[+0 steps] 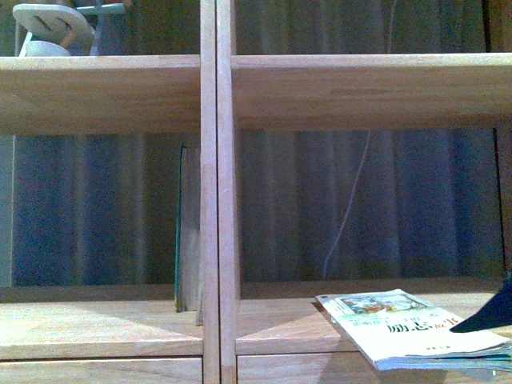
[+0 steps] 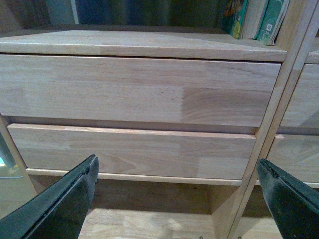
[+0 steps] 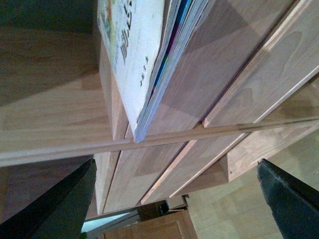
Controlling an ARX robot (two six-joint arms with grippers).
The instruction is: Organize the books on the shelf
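A white-blue paperback (image 1: 408,328) with an illustrated cover and Chinese characters lies flat in the shelf's (image 1: 210,160) lower right compartment, overhanging the front edge. A thin teal-edged book (image 1: 182,232) stands upright in the left compartment against the centre divider. My right gripper (image 3: 177,164) is open and empty, just below and in front of the flat book (image 3: 144,55); one of its dark fingers (image 1: 490,310) shows beside the book in the front view. My left gripper (image 2: 177,163) is open and empty, facing the drawer fronts (image 2: 139,89) of the left column.
A pale round-shaped object (image 1: 52,28) sits on the upper left board. Several upright books (image 2: 254,20) stand on the board above the drawers. A thin cord (image 1: 352,200) hangs behind the right compartment. Light wood floor (image 3: 239,209) lies below.
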